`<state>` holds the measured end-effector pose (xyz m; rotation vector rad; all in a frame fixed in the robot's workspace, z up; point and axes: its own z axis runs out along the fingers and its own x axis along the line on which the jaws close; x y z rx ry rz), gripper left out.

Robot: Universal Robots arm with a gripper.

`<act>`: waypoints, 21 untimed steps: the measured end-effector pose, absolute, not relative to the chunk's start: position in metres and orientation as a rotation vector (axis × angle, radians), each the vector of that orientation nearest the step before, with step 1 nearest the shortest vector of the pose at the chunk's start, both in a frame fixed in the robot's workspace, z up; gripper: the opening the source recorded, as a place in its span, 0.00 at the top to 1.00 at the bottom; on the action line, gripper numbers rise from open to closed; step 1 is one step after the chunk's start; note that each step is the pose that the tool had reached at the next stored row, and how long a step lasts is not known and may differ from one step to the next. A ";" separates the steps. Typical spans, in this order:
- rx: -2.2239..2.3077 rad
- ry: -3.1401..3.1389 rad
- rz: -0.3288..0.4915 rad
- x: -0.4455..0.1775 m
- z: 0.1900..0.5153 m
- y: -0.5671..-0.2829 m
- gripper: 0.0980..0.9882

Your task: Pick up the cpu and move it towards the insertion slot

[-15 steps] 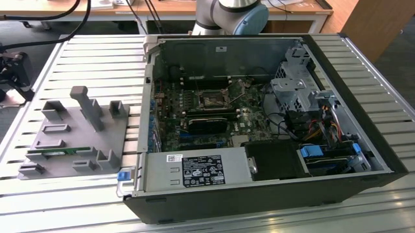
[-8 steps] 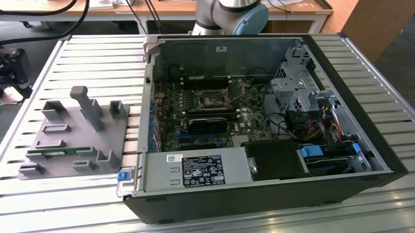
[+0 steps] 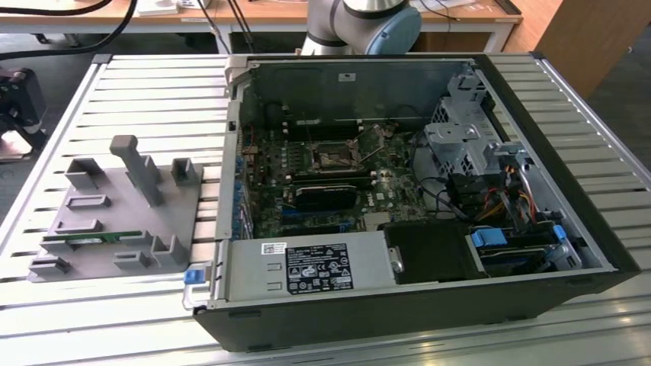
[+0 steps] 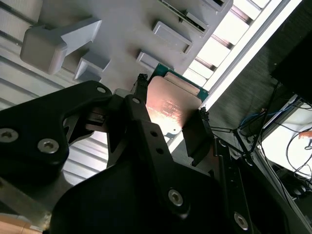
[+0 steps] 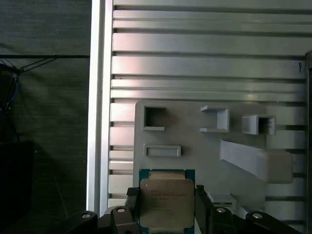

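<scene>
slatted metal worktop (image 3: 152, 91) carries a grey fixture plate (image 5: 195, 146) by one edge — above it the tool (image 5: 166, 204) clamps the cpu (image 5: 166, 200) by two opposite sides — and the insertion slot (image 3: 334, 158) lies well apart, inside the open computer case (image 3: 407, 328) toward the worktop's middle.

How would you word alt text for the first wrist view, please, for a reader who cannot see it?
The gripper grips the cpu by two opposite edges, shiny top facing the camera. Behind it lies a grey fixture tray with several pockets, on a slatted metal table.
</scene>
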<state>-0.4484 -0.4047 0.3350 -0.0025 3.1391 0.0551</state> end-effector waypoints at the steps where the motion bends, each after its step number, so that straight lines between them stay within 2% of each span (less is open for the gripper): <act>1: -0.003 3.139 0.055 -0.448 0.336 -0.405 0.51; 21: -0.002 3.139 0.055 -0.448 0.364 -0.403 0.51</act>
